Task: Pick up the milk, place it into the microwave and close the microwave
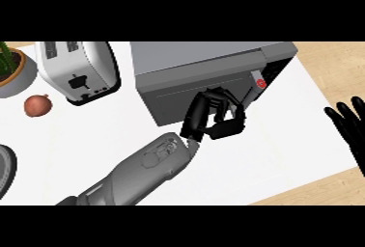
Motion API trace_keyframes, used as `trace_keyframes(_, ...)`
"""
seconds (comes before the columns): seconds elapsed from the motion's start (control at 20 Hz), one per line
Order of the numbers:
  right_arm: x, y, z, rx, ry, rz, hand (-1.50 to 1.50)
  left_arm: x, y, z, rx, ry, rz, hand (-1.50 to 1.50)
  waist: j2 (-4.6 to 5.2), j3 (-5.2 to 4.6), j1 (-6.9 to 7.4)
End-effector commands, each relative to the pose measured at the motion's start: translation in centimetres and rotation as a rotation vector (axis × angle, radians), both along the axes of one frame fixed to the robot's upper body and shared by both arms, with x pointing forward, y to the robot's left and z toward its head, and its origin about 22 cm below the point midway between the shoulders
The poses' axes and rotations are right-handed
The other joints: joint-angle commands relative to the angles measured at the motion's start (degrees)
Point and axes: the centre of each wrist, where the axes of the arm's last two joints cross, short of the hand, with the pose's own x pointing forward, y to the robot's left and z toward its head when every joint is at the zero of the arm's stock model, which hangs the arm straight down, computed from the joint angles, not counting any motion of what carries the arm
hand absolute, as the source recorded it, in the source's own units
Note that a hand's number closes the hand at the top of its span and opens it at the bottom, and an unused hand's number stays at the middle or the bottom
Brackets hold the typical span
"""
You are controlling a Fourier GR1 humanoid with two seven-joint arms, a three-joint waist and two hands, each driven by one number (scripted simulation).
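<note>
While the left hand (214, 116) sits with fingers curled against the front of the microwave (206, 72), whose door looks shut or nearly so, the milk shows nowhere, presumably inside. The microwave lies directly ahead of that hand; the right hand (349, 128) rests open at the bench's (85, 135) right edge, farther off.

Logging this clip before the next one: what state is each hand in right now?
Left hand: fingers curled against the microwave front, holding nothing visible.
Right hand: open, fingers up, resting at the right edge.
</note>
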Motion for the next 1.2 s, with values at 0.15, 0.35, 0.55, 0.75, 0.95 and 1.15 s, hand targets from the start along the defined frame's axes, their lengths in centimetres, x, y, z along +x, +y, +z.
trace_keyframes(0.15,0.4,0.0,1.5,0.007,-0.014,0.029,-1.5,2.4,0.5,1.9,-0.112,-0.029,0.081,1.5,0.87,-0.09,-1.31)
trace_keyframes(0.35,0.5,-0.5,2.4,0.002,-0.025,0.03,-1.5,2.6,0.6,1.8,-0.135,-0.035,0.082,1.5,1.02,-0.01,-1.79)
trace_keyframes(0.55,0.5,-0.4,2.7,0.012,-0.025,0.039,-1.5,2.9,0.6,1.9,-0.153,-0.048,0.092,1.5,1.19,0.12,-2.69)
trace_keyframes(0.75,0.7,-0.3,3.7,-0.008,-0.034,0.053,-1.5,3.2,0.7,1.9,-0.173,-0.053,0.088,1.5,1.22,0.03,-2.01)
trace_keyframes(0.95,1.0,-0.5,4.2,0.013,-0.039,0.055,-1.5,3.0,0.7,1.3,-0.168,-0.068,0.08,1.5,1.54,0.1,-2.45)
trace_keyframes(1.15,1.0,-0.7,4.8,0.011,-0.048,0.067,-1.5,3.1,1.0,1.0,-0.188,-0.065,0.1,1.5,1.5,0.15,-2.54)
